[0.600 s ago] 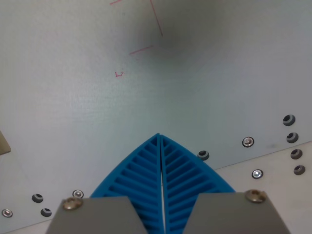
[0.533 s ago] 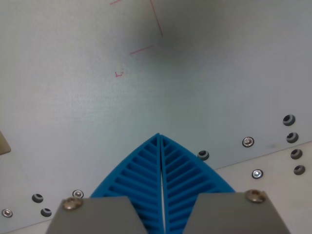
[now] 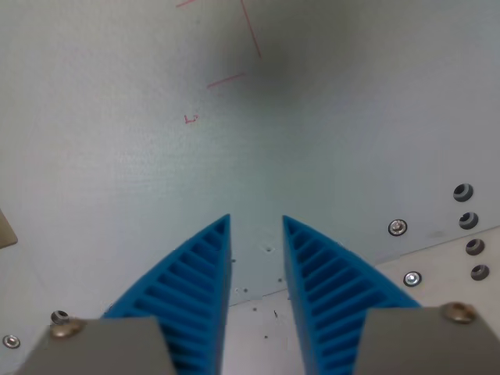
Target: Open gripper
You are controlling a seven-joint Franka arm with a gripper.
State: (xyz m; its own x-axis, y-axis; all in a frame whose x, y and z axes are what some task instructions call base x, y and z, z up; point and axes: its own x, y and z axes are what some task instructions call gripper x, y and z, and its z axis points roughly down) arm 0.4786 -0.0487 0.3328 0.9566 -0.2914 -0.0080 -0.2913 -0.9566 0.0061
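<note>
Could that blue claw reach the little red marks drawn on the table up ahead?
Probably yes. The gripper has its jaws apart and holds nothing, and only bare table lies between it and the red marks. How high it hangs cannot be told.

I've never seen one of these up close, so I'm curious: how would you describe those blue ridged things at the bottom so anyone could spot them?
Look at the pale grey table, then at the bottom edge of the wrist view. Two bright blue wedge-shaped fingers rise from grey mounts, forming the gripper. Their ribbed faces and the open gap between their tips set them apart from the small screws nearby.
</note>
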